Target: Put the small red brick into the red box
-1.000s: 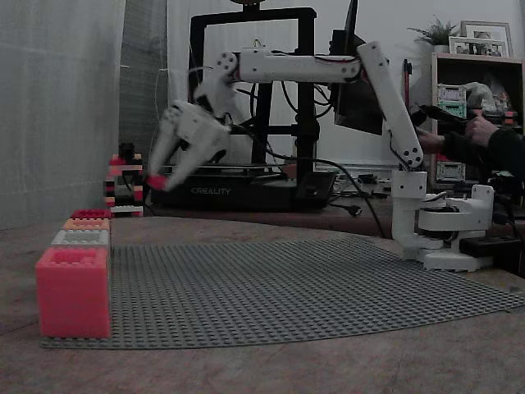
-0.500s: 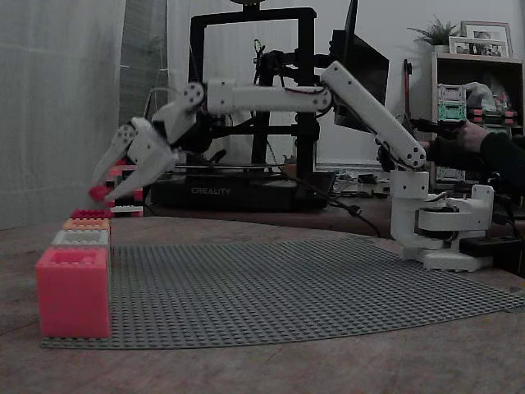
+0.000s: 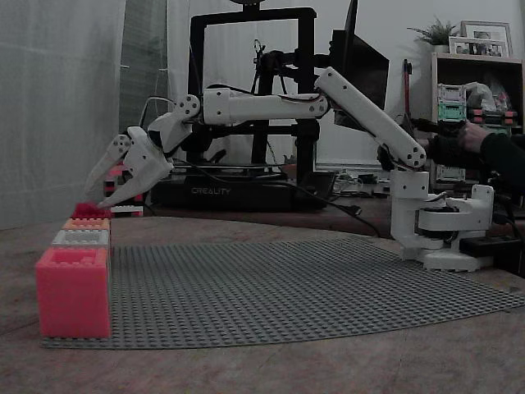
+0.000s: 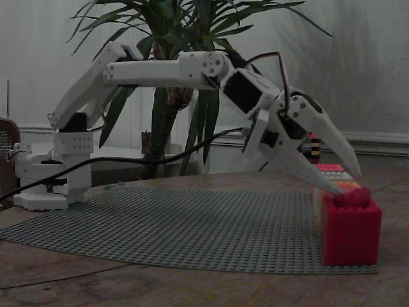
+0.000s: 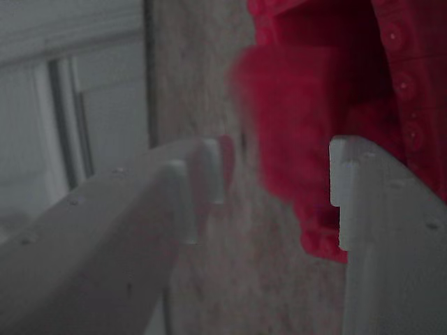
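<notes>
The small red brick (image 5: 293, 125) is a blurred red shape loose between my fingers, right over the red box (image 5: 405, 84). In both fixed views my gripper (image 3: 94, 197) (image 4: 350, 183) hangs open just above that crimson box (image 4: 350, 230), and the brick (image 4: 348, 198) lies at the box's open top. From the other side the red box (image 3: 90, 213) is the nearest of the row, with the brick (image 3: 85, 208) showing at its top. In the wrist view my gripper (image 5: 279, 181) holds nothing.
The boxes stand in a row along the edge of the grey studded baseplate (image 3: 287, 279): coral-pink (image 3: 74, 291), grey (image 3: 80, 238), orange (image 3: 86, 223). A black 3D printer (image 3: 246, 164) stands behind. My base (image 3: 443, 230) is at the right. A person's arm (image 3: 492, 148) shows beyond it.
My arm swung left and down, carrying the brick to the red box. The fingers then parted and the brick left them, dropping onto the box's top.
</notes>
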`<move>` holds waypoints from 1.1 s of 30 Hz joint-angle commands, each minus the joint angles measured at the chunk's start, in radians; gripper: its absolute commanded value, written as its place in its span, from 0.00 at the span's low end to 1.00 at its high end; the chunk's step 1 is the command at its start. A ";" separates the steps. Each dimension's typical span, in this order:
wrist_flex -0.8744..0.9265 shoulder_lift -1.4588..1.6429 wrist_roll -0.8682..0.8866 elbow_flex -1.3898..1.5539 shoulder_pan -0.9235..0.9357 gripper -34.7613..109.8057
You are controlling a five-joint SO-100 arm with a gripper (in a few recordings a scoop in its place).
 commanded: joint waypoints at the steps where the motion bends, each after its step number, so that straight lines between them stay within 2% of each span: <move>1: 0.002 0.112 -0.005 -0.066 -0.005 0.35; 4: 0.023 0.147 -0.015 -0.055 -0.008 0.33; 6: 0.025 0.195 -0.003 -0.028 -0.008 0.24; 11: 0.029 0.540 0.014 0.256 -0.026 0.24; 15: 0.202 0.844 -0.008 0.468 -0.072 0.24; 19: 0.388 1.173 -0.021 0.868 -0.132 0.24; 26: 0.430 1.707 -0.008 1.649 -0.212 0.24; 33: 0.469 2.134 0.035 2.013 -0.236 0.24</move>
